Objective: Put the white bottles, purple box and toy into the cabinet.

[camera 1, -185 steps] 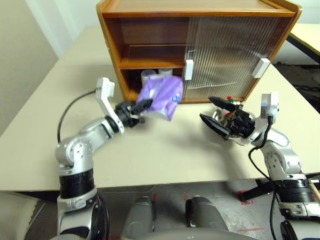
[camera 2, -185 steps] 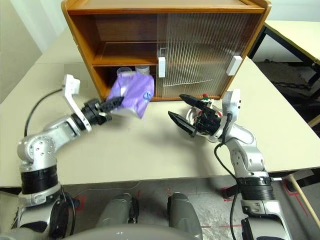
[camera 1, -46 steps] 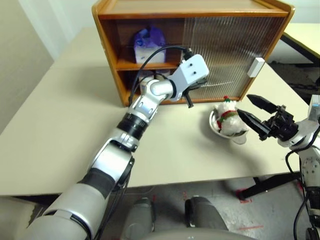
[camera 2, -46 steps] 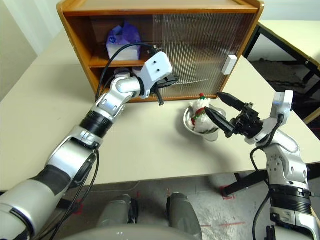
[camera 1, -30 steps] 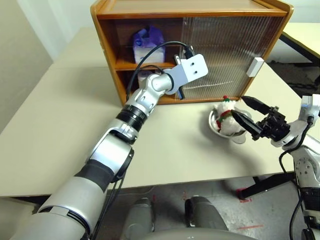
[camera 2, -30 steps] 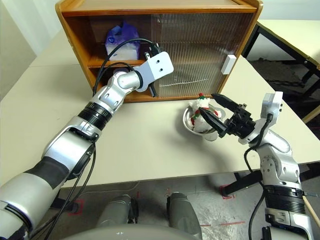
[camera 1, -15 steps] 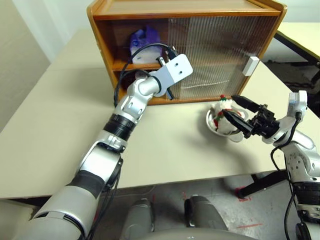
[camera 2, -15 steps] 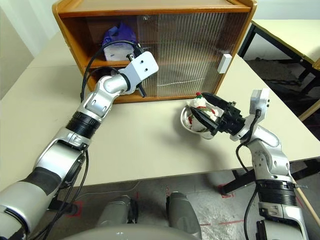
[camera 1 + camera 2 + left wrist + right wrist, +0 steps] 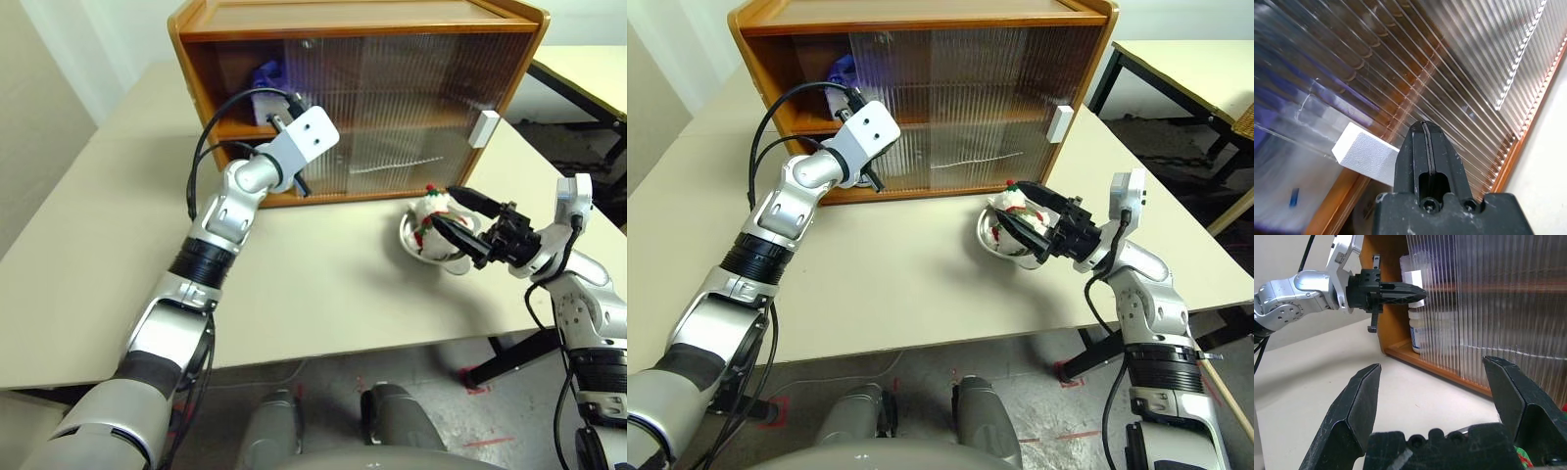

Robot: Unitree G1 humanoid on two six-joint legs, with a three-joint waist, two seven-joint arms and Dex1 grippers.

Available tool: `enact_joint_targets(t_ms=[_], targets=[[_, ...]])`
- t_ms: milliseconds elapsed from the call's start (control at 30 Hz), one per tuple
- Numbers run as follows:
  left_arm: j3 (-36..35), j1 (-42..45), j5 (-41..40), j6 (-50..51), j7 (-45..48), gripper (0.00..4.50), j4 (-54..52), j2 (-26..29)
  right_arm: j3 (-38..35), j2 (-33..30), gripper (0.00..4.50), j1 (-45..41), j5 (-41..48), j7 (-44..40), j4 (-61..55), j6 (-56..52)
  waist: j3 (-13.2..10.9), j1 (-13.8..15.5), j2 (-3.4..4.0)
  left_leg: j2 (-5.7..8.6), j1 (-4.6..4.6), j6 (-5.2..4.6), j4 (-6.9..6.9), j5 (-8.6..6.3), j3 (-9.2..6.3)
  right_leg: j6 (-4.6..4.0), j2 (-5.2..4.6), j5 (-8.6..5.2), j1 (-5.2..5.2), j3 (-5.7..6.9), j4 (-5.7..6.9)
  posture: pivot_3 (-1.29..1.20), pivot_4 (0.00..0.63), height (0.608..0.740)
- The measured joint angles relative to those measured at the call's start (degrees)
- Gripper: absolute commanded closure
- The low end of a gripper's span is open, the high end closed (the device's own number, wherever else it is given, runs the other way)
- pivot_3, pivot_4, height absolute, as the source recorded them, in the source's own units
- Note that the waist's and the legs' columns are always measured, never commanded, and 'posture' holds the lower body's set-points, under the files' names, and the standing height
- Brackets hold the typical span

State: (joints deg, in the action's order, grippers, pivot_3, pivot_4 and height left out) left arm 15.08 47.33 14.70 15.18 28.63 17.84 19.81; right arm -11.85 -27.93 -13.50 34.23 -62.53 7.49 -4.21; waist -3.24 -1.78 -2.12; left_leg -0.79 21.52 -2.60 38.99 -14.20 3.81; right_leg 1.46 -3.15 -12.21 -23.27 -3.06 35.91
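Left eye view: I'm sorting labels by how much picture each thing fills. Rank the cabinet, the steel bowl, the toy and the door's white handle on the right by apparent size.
1. Cabinet, by far the largest.
2. Steel bowl.
3. Toy, partly hidden behind the right gripper, so bowl versus toy is unsure.
4. White handle, smallest.

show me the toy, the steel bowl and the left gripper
toy [image 9: 432, 210], left eye view, its white fluffy body
steel bowl [image 9: 409, 238], left eye view, its near-left rim
left gripper [image 9: 1418, 293], right wrist view, its shut fingertips
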Motion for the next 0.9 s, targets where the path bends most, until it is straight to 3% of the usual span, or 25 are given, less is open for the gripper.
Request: enact_joint_targets(t_ms=[333, 567, 900], targets=[[-3.1, -3.74, -0.41, 4.06, -0.07, 4.5, -5.68, 4.37, 0.78, 0.71, 0.02, -2.08, -0.47, -1.35, 2.27, 0.01, -0.01, 0.31, -0.01, -0.07, -0.15, 0.0, -0.04, 0.0, -0.01, -0.04, 0.24, 0.08, -0.05, -0.26, 0.08, 0.17, 0.007, 0.74], [-6.25, -6.14, -0.56, 7.05, -0.32, 4.5, -8.04, 8.37, 1.33, 0.66, 0.02, -3.17, -0.51, -2.41, 4.09, 0.02, -0.01, 2.31, -0.03, -0.1, -0.15, 0.01, -0.05, -0.01, 0.01, -0.12, 0.23, 0.1, -0.08, -0.24, 0.07, 0.19, 0.005, 0.74], [-7.64, -9.07, -1.05, 10.85, -0.3, 4.5, -14.52, 9.38, 1.55, 0.67, 0.02, -4.58, -0.66, -4.21, 5.91, 0.04, 0.0, 4.38, -0.04, -0.16, -0.07, 0.09, -0.09, -0.06, 0.11, -0.29, 0.22, -0.02, -0.18, -0.25, -0.03, 0.2, 0.003, 0.74]])
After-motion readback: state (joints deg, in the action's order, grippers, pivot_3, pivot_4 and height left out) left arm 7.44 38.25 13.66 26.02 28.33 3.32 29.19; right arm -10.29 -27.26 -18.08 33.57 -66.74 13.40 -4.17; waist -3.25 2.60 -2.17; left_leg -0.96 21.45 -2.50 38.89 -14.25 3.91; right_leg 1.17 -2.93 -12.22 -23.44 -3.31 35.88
